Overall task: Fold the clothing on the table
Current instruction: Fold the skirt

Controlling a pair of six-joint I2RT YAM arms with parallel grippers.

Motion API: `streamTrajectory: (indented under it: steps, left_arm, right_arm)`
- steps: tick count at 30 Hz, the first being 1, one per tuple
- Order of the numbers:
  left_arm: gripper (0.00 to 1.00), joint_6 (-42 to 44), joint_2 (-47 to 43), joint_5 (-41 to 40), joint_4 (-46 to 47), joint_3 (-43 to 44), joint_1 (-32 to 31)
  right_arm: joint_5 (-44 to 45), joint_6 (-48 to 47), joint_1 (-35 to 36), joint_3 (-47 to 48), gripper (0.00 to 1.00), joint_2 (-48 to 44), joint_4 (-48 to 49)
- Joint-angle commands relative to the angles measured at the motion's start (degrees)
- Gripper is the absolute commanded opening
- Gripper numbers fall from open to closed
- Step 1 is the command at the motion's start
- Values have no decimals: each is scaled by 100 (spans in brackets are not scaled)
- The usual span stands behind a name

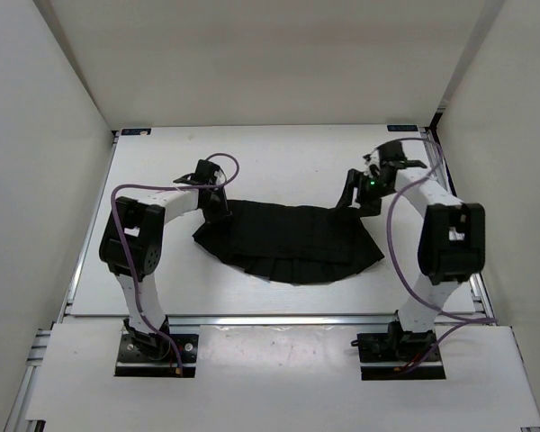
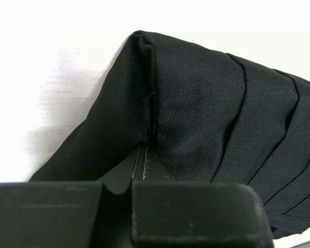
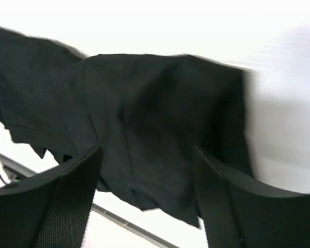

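At the centre of the overhead frame, we see the clothing lying spread on the white tabletop, a black pleated fan whose curved hem faces the lower edge. At its upper left corner our left hand is clamped on the fabric; the wrist view shows its 2 fingers pressed together, a peaked corner of cloth rising from between them. At the upper right corner our right hand stands with its jaws wide apart. In its blurred wrist view, the 2 fingers frame the dark cloth without pinching it.
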Motion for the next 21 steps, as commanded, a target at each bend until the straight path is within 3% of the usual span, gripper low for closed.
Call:
streamTrajectory:
  steps: [1,8,21]
  left_arm:
    - [0,-99,-278,132,-118,43,71]
    - [0,-144,-365,246,-188,88,53]
    - [0,-302,-717,396,-4,-448,229]
  right_arm:
    - [-89,-348,-629,-268,77,-685,-8]
    - [166,-806,-1394,-479,79,-370,-361]
    - [-1626,-341,-930,-1296,72,298,745]
